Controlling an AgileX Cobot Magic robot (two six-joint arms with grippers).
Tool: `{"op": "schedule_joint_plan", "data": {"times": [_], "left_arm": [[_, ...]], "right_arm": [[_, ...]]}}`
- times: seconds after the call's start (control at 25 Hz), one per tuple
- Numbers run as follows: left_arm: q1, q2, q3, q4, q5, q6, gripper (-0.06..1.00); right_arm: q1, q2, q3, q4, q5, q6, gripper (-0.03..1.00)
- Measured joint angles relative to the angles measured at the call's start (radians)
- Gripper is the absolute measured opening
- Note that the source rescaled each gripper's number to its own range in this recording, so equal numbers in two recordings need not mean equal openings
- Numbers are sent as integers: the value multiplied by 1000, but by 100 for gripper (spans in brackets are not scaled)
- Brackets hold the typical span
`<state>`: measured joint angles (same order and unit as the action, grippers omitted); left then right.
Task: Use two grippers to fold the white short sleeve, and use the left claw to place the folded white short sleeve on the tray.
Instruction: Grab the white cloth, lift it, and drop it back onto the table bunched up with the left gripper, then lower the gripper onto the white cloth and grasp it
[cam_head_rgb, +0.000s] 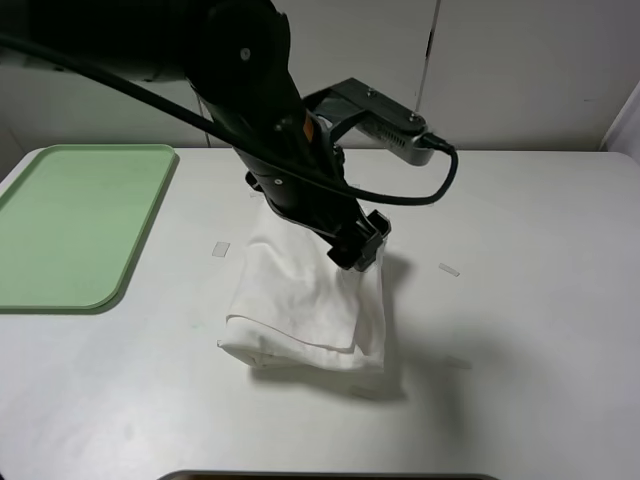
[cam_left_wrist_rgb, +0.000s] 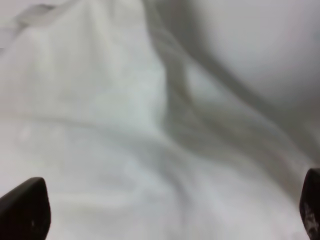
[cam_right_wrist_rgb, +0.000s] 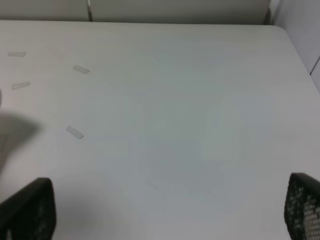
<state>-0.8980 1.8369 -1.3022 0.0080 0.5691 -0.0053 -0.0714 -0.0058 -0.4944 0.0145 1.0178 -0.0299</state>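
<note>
The white short sleeve (cam_head_rgb: 300, 300) lies folded into a thick bundle in the middle of the table, right of the tray (cam_head_rgb: 70, 225). The left claw (cam_head_rgb: 358, 245) hangs over the bundle's far right corner. In the left wrist view, its fingertips (cam_left_wrist_rgb: 25, 210) stand wide apart at the frame's edges, so the left gripper (cam_left_wrist_rgb: 167, 212) is open with only rumpled white cloth (cam_left_wrist_rgb: 125, 125) close beneath it. The pale green tray holds nothing. My right gripper (cam_right_wrist_rgb: 167, 210) is open over bare table and does not show in the high view.
Small white tape strips (cam_head_rgb: 448, 269) (cam_head_rgb: 221, 249) lie on the table beside the shirt, and several more (cam_right_wrist_rgb: 74, 132) show in the right wrist view. The left arm's camera bracket and cable (cam_head_rgb: 400, 130) jut out behind the shirt. A dark edge (cam_head_rgb: 330, 476) lines the front.
</note>
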Motion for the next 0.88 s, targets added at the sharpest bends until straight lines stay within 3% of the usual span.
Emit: {"op": "schedule_joint_plan", "data": {"times": [0.08,0.2,0.4,0.48,0.76,0.88], "left_arm": [[0,-31,0,23,30,-4,100],[1,-85,0,113,161,-80,100],[9,-86,0,146,211,-126,100],[65,-86,20,186,260,-180,100],[165,-86,146,193,178,-212,100],[177,-86,199,194,85,-228,100]], "right_arm": [[0,0,0,0,0,0,100],[0,0,0,0,0,0,100],[0,0,0,0,0,0,100],[0,0,0,0,0,0,100],[0,0,0,0,0,0,100],[0,0,0,0,0,0,100]]}}
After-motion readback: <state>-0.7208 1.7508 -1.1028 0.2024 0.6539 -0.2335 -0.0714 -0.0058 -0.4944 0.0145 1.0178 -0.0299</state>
